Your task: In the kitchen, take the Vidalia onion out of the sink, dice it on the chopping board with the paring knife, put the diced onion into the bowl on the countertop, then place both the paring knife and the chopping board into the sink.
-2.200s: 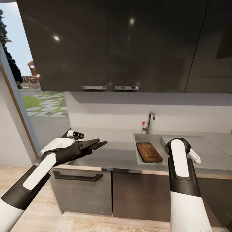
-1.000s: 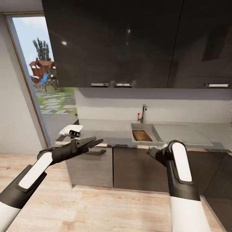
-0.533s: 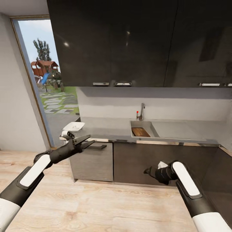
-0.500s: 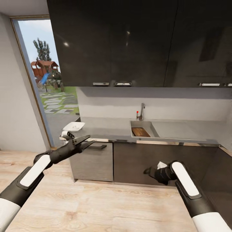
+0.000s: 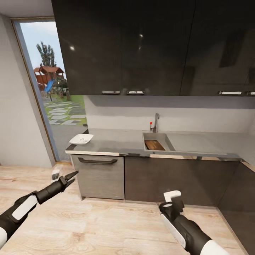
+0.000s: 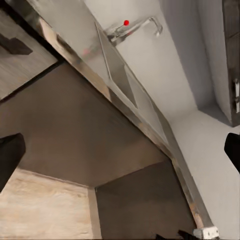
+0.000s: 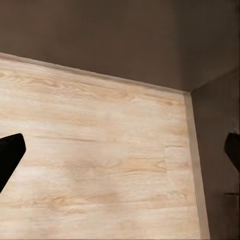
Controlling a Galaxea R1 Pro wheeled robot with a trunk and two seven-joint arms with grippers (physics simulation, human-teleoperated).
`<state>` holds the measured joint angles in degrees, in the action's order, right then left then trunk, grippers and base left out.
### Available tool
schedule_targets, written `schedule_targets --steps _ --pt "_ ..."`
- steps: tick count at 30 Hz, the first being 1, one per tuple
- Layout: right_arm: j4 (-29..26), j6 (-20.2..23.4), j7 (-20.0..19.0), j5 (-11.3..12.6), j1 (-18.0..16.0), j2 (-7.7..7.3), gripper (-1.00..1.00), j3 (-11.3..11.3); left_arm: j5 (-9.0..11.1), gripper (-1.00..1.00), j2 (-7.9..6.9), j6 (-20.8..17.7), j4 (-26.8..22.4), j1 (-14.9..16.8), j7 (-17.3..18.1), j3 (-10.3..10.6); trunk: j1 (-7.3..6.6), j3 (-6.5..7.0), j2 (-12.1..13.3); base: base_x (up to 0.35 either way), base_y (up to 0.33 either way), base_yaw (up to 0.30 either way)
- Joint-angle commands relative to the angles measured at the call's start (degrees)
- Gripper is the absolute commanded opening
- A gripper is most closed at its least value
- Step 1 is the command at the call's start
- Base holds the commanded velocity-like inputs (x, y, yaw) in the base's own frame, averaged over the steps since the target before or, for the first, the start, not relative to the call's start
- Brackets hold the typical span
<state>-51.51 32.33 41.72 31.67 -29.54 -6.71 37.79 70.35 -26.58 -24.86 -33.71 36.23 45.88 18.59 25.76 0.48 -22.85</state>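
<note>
Both pincers hang low with nothing in them, the left pincer (image 5: pixel 69 176) with jaws parted at eight o'clock, the right pincer (image 5: pixel 172 202) spread wide at five. The chopping board (image 5: pixel 154 145), stiff and probably light, lies in the sink (image 5: pixel 169 141) near centre; its slotted end looks best to grasp. The bowl (image 5: pixel 81 139) sits on the tabletop (image 5: pixel 117 143) at nine.

We could not make out the contents of the shallow white bowl (image 5: pixel 81 139): too small. The steel sink's (image 5: pixel 158 136) near wall hid part of the brown wooden board (image 5: pixel 154 145). The right hand (image 5: pixel 172 202) faced away, its fingers unseen.
</note>
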Motion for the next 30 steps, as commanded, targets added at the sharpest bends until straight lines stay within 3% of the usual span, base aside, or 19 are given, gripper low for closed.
schedule_targets --steps 1,4,8,11,16,18,19,21,23,24,25,28,30 --pt "1.8 -1.6 -0.5 -0.5 -0.1 0.02 1.00 0.6 0.6 1.00 -0.04 0.3 1.5 0.1 0.1 0.3 0.02 -0.01 -0.1 0.000 0.000 0.000" --pt "10.3 -12.9 -6.4 -2.5 -0.1 0.22 1.00 1.2 -0.8 1.00 -0.05 4.7 7.8 0.1 0.1 0.5 0.02 -0.01 -0.1 0.000 0.000 0.000" --pt "19.4 -23.9 -14.2 -2.9 -0.1 0.32 1.00 1.3 -3.1 1.00 0.24 9.6 12.7 0.1 0.0 0.6 0.02 -0.01 -0.1 0.000 0.000 0.000" --pt "29.1 -33.0 -22.2 -2.6 -0.1 0.93 1.00 1.3 -5.1 1.00 1.41 16.3 20.3 0.1 -0.1 0.6 0.02 -0.01 -0.1 0.000 0.000 0.000" --pt "39.6 -45.0 -27.2 -2.1 -0.1 2.27 1.00 1.0 -7.3 1.00 3.74 23.6 29.2 0.1 -0.4 0.6 0.02 -0.01 -0.1 0.000 0.000 0.000" --pt "41.8 -47.2 -28.6 -0.2 -0.1 2.58 1.00 0.6 -10.6 1.00 4.54 24.6 31.9 0.1 -1.1 0.6 0.02 -0.01 -0.1 0.000 0.000 0.000" --pt "46.2 -47.9 -32.2 2.6 -0.1 2.71 1.00 0.4 -13.9 1.00 5.36 24.8 32.8 -0.7 -4.5 0.6 0.02 -0.01 -0.1 0.000 0.000 0.000" --pt "49.9 -48.0 -35.1 4.3 0.0 3.04 1.00 0.3 -15.6 1.00 6.46 24.8 33.1 -1.9 -8.8 0.6 0.02 -0.01 -0.1 0.000 0.000 0.000" --pt "52.0 -47.9 -37.1 5.4 1.6 3.33 1.00 0.3 -16.7 1.00 8.39 25.0 33.3 -3.7 -14.8 0.6 0.02 -0.01 -0.1 0.000 0.000 0.000" --pt "52.3 -47.9 -37.4 5.5 2.3 3.34 1.00 0.3 -16.9 1.00 8.88 25.1 33.3 -4.2 -16.1 0.6 0.02 -0.01 -0.1 0.000 0.000 0.000" --pt "53.0 -47.9 -38.0 6.0 4.8 3.30 1.00 0.2 -17.3 1.00 10.45 25.5 33.4 -6.6 -19.3 0.6 0.02 -0.01 -0.1 0.000 0.000 0.000" --pt "53.3 -47.8 -38.3 8.7 7.3 3.25 1.00 0.0 -17.5 1.00 11.64 26.5 33.4 -10.2 -21.3 0.6 0.02 -0.01 -0.1 0.000 0.000 0.000" --pt "53.4 -47.8 -38.4 12.2 8.3 3.04 1.00 -0.1 -17.6 1.00 11.85 26.9 33.4 -12.7 -21.9 0.6 0.02 -0.01 -0.1 0.000 0.000 0.000"
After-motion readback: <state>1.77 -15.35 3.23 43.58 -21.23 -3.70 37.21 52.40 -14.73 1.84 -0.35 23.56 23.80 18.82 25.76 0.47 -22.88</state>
